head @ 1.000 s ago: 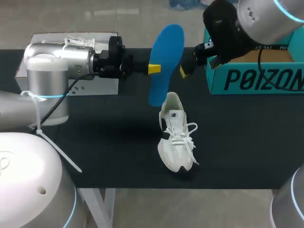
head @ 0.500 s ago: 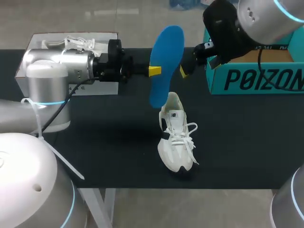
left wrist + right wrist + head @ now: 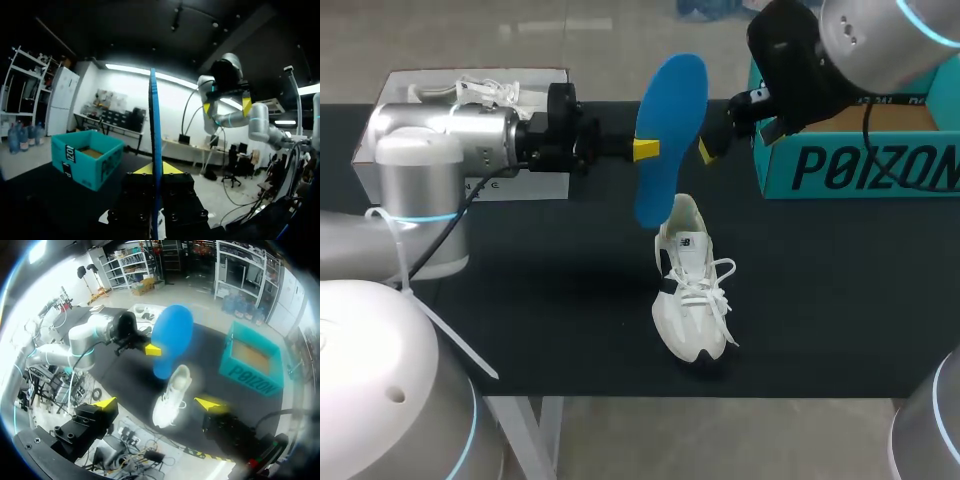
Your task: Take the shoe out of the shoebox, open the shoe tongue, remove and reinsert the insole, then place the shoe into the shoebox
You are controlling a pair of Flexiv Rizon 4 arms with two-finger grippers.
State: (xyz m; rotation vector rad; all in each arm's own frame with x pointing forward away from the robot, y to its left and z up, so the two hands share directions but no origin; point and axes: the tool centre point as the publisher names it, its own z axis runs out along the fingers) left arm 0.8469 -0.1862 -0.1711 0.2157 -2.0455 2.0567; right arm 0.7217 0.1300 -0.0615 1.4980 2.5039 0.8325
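We pinch the blue insole (image 3: 670, 135) between the jaws of our left gripper (image 3: 152, 168), which press on it from both sides. It stands upright in the air with its lower end just over the heel of the white shoe (image 3: 690, 295), which stands on the black table (image 3: 550, 300) below those jaws; we cannot tell whether insole and shoe touch. Our right gripper (image 3: 157, 404) hangs just across the insole with its jaws spread wide, only one yellow tip showing from the head view, and the teal shoebox (image 3: 860, 150) beside it is partly covered by that arm and cut off at the edge.
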